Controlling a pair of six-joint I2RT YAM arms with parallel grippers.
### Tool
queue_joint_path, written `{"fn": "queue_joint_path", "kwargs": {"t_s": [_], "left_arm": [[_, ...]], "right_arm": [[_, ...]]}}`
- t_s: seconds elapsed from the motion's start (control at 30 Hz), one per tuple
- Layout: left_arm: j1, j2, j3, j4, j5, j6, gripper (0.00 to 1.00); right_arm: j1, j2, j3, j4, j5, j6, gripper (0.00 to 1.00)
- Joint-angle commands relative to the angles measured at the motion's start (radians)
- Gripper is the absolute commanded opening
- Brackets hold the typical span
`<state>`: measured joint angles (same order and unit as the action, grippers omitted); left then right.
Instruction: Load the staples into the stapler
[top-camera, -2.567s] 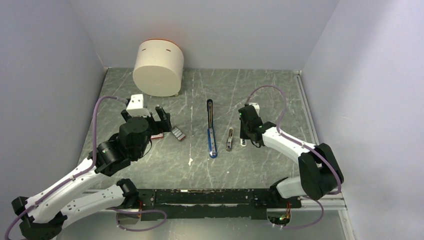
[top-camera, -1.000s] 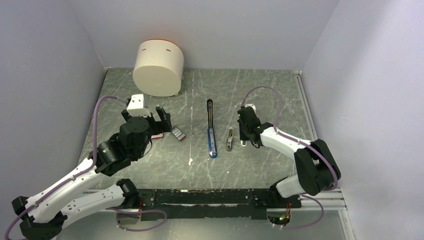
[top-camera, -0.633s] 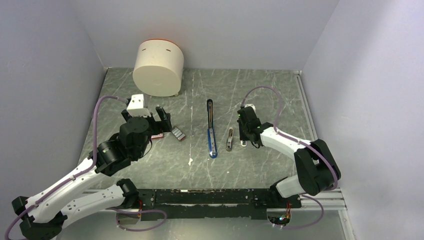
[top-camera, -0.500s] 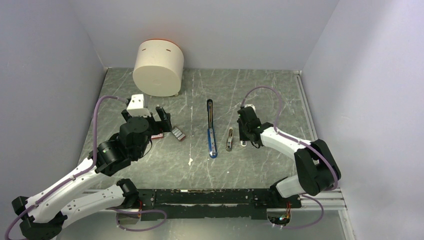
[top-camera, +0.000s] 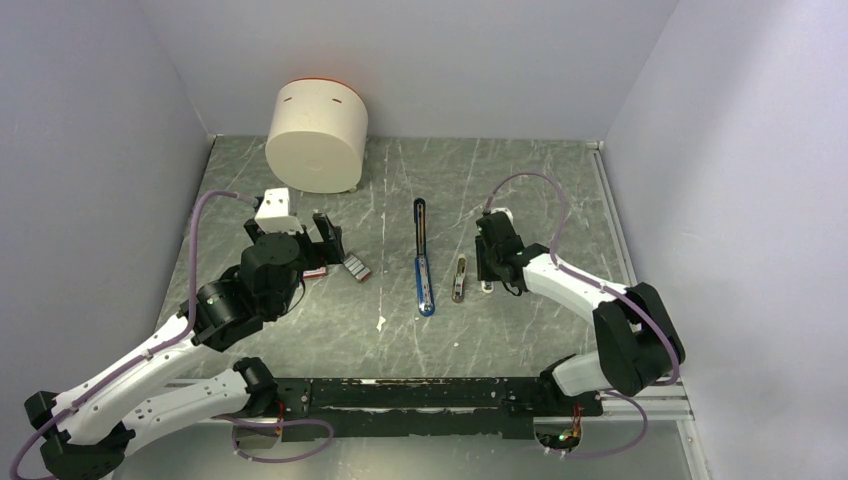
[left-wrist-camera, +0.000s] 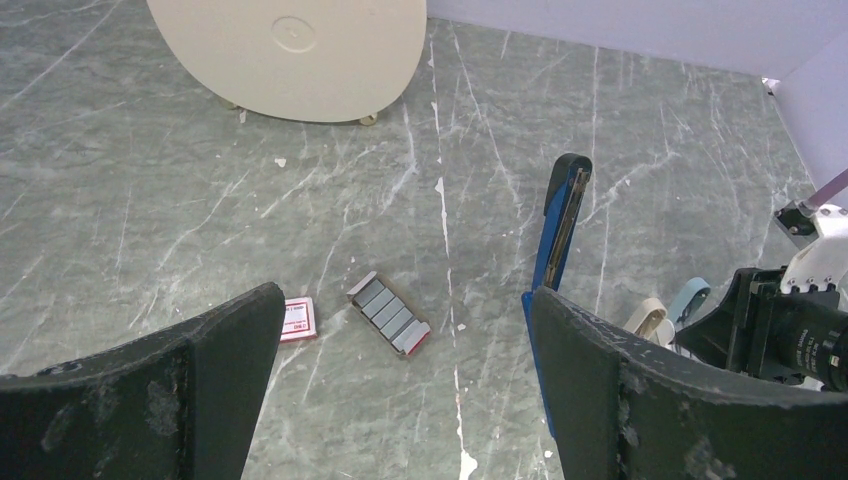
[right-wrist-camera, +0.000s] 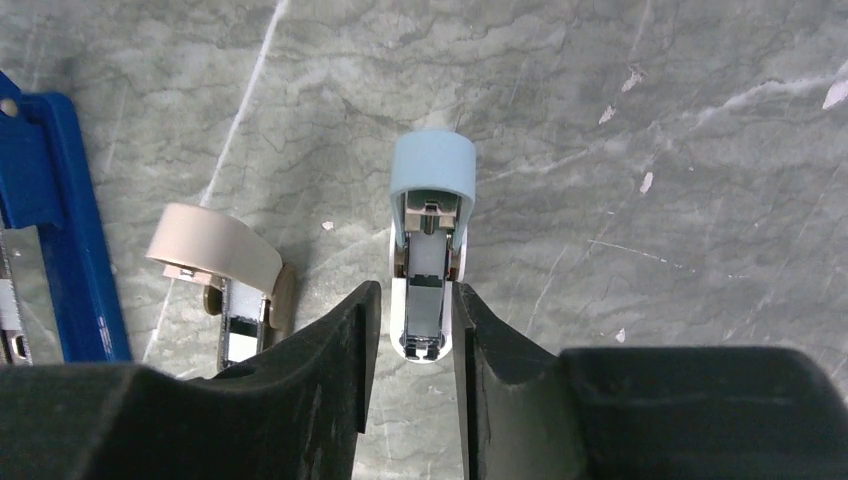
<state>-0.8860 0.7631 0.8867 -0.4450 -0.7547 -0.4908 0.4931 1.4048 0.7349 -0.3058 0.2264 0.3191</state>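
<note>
Red box of staples (left-wrist-camera: 299, 319) and silvery staple block (left-wrist-camera: 389, 314) left of the bench (top-camera: 520, 180) centre, framed between left jaws spread wide above, not lined up for a pick. At centre, blue stapler (top-camera: 423, 258) hinged out flat, seemingly ready for loading. Further right, right jaws close around pale-blue piece (right-wrist-camera: 432, 240), tan piece (right-wrist-camera: 215, 265) alongside; pinching or merely flanking, cannot tell.

arms (top-camera: 135, 368): white shells, black joints seen | cables (top-camera: 188, 265): purple, looped | left hand (top-camera: 292, 238): fingers (left-wrist-camera: 640, 390) black, kinda scuffed
</note>
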Motion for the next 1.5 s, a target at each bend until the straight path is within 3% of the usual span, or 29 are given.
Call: {"fn": "queue_joint_path", "kwargs": {"t_s": [0.0,0.17,0.47,1.47], "left_arm": [[0.007,-0.005,0.014,0.029,0.003,0.001,0.97],[0.006,-0.006,0.014,0.028,0.0,0.002,0.97],[0.006,-0.009,0.011,0.023,-0.005,0.003,0.97],[0.006,-0.004,0.009,0.026,0.01,-0.003,0.97]], "right_arm": [[-0.007,-0.014,0.044,-0.001,0.019,0.013,0.37],[-0.007,0.006,0.054,0.034,-0.016,0.009,0.3],[-0.007,0.055,0.056,0.058,-0.021,0.014,0.35],[-0.007,0.051,0.014,0.001,-0.062,0.056,0.37]]}}
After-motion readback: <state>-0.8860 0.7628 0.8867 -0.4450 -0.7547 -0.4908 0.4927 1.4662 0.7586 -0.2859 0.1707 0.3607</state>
